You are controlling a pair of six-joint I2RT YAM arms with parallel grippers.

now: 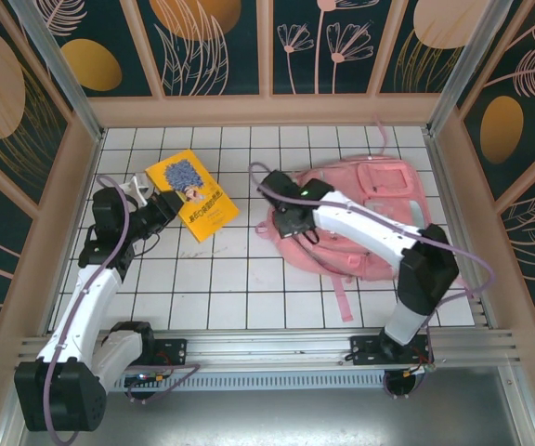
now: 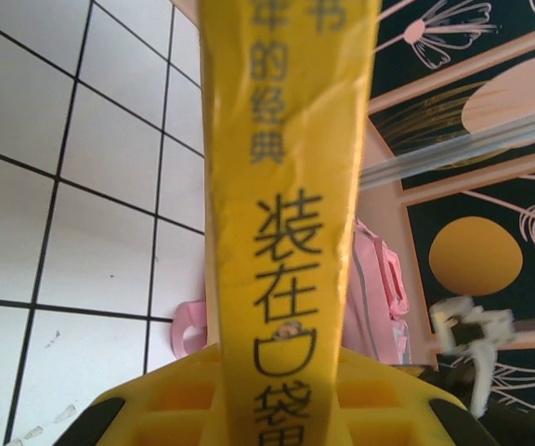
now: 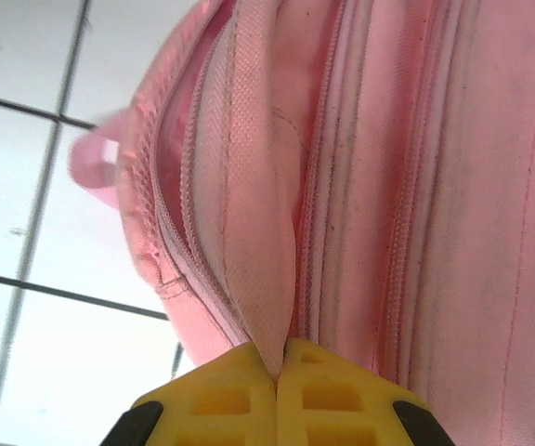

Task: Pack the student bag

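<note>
The pink student bag (image 1: 365, 218) lies flat on the tiled table at right of centre, its zipped opening facing left. My right gripper (image 1: 291, 223) is shut on the fabric edge of that opening (image 3: 258, 269), pinching a fold between the yellow fingers. A yellow book (image 1: 191, 193) with a blue-flower cover sits left of centre. My left gripper (image 1: 161, 206) is shut on the book's near edge; in the left wrist view the yellow cover (image 2: 286, 186) with black characters runs up from between the jaws. The bag (image 2: 379, 297) shows pink behind the book there.
A white-tiled table (image 1: 240, 288) is ringed by wooden-framed walls with a floral pattern. A pink strap (image 1: 342, 297) trails from the bag toward the near edge. The small silvery-white piece just left of the book is part of my left gripper. Bare tiles lie between book and bag.
</note>
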